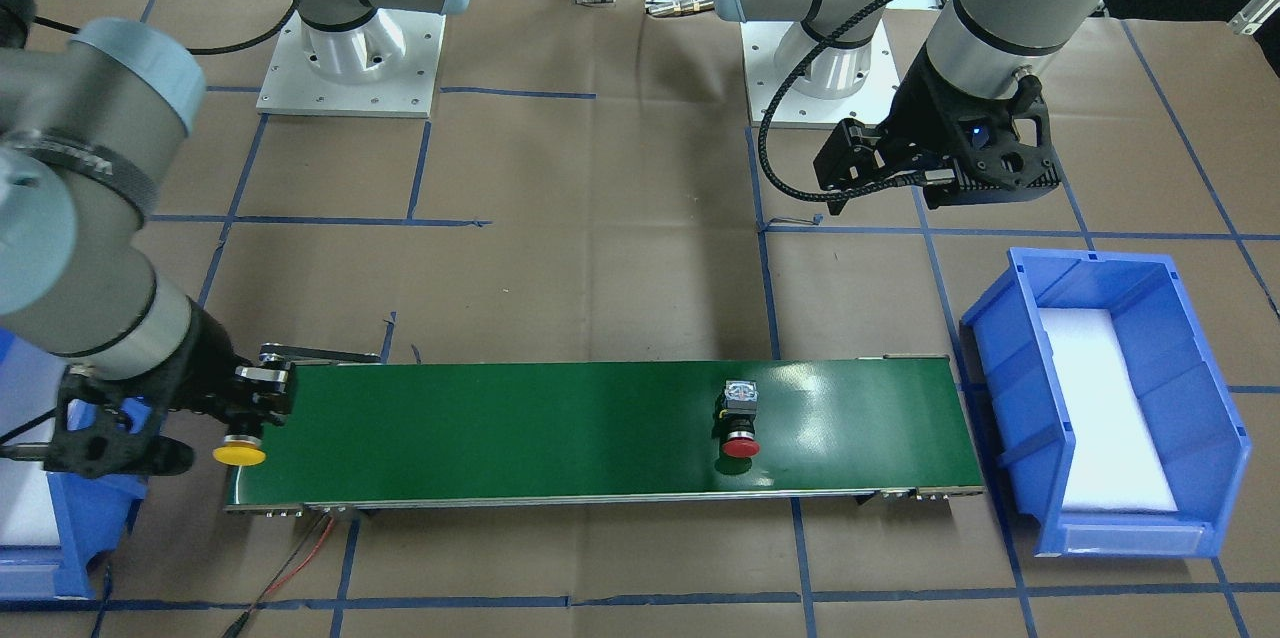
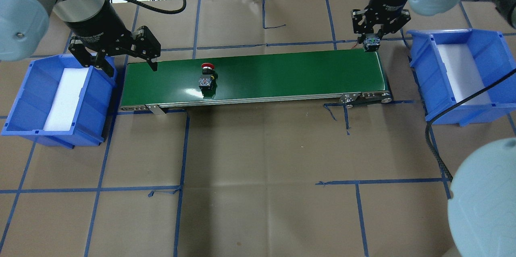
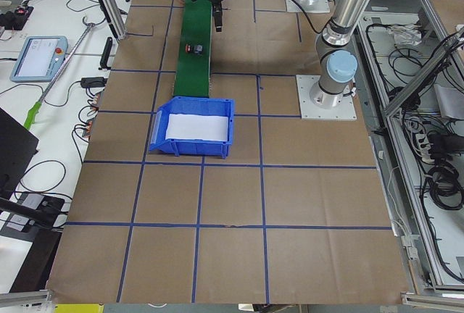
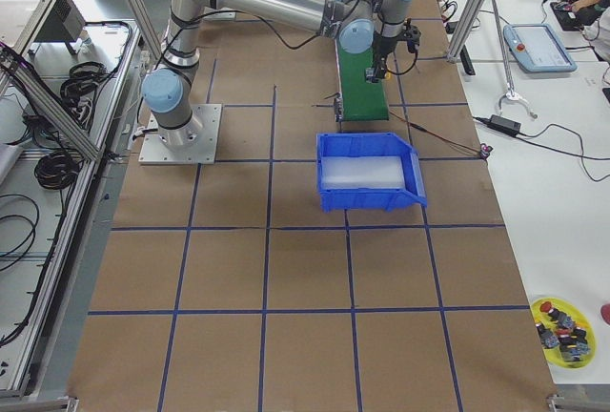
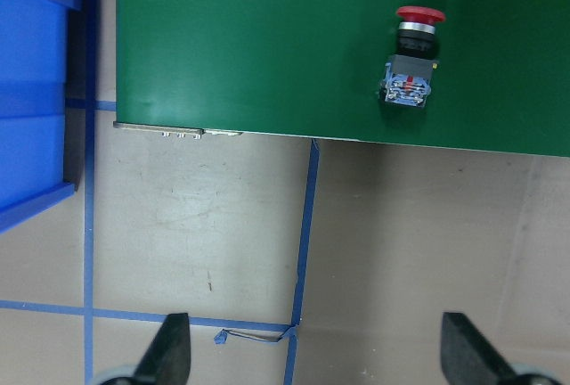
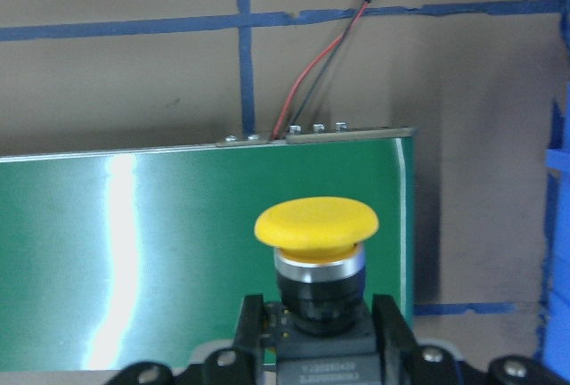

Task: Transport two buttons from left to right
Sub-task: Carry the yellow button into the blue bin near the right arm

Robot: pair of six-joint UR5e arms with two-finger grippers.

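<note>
Yellow-capped button [image 6: 316, 225], its glossy mushroom dome on a ribbed metal collar, is clamped by its dark body between the two fingers of the right hand [image 6: 316, 327] at the right end of the smooth green conveyor belt [image 2: 282, 75] in the overhead view. The red-capped button [image 2: 207, 75] lies on its side on the belt, left of centre. The left hand [image 2: 131, 67] hangs spread wide near the belt's left end, beside a blue plastic bin [image 2: 24, 100] lined with white foam on the brown paper tabletop [image 2: 258, 168].

Overhead: I read the green belt [image 2: 282, 71] bare from the red button [image 2: 207, 75] toward 3 o'clock. At that end the right gripper [image 2: 371, 42], clamping the yellow button [image 1: 240, 454], occupies the far corner; blue bin [image 2: 422, 67] wall just beyond.
</note>
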